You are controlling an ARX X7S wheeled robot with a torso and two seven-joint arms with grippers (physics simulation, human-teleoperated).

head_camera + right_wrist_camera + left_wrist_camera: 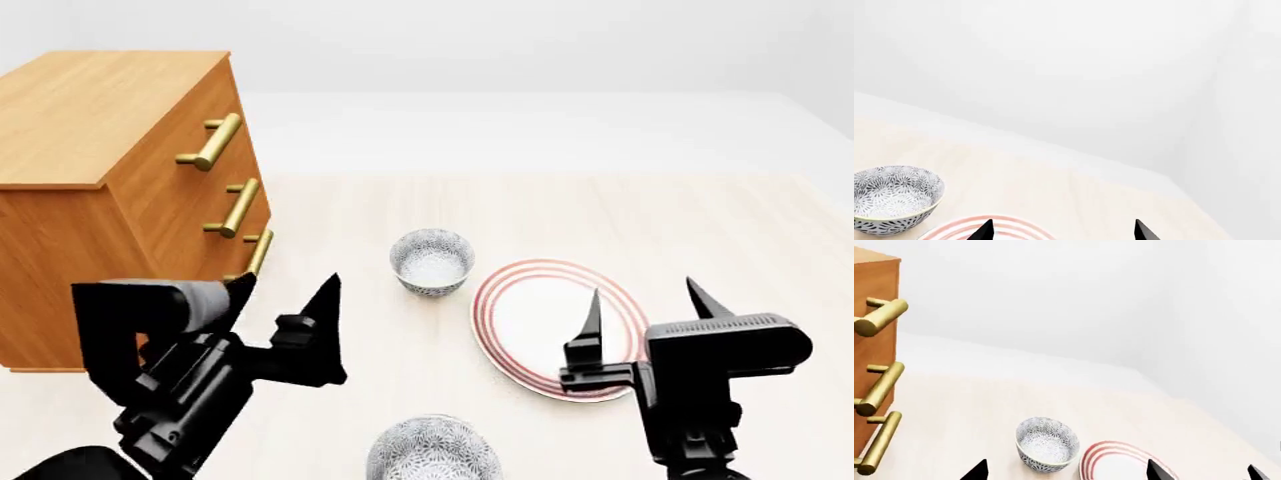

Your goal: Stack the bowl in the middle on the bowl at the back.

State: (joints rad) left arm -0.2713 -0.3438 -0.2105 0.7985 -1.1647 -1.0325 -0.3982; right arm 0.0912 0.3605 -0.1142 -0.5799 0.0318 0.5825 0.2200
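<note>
I have both arms hanging above the near part of the bench [694, 215], neither one touching anything. The left end effector [284, 297] is spread wide and holds nothing; its two black fingertips stick up just right of the wooden dresser [120, 140], near the lowest of the three brass handles [254, 252]. The right end effector [643, 298] is spread wide too, also with nothing in it, and in my head view it sits over the near right edge of the red-ringed plate [534, 310].

The bowl at the back [431, 262] stands upright on the bench, just beside the plate's far left edge; whether the two touch I cannot tell. It is open side up and nothing is in it. Both wrist cameras pick it up beyond their fingertips, with the plate beside it.

The bowl in the middle [434, 450] stands upright at the near edge of my head view, between the two arms and partly cut off by the frame. It is well apart from the far bowl, roughly in line with it, and no fingertip is touching it.
</note>
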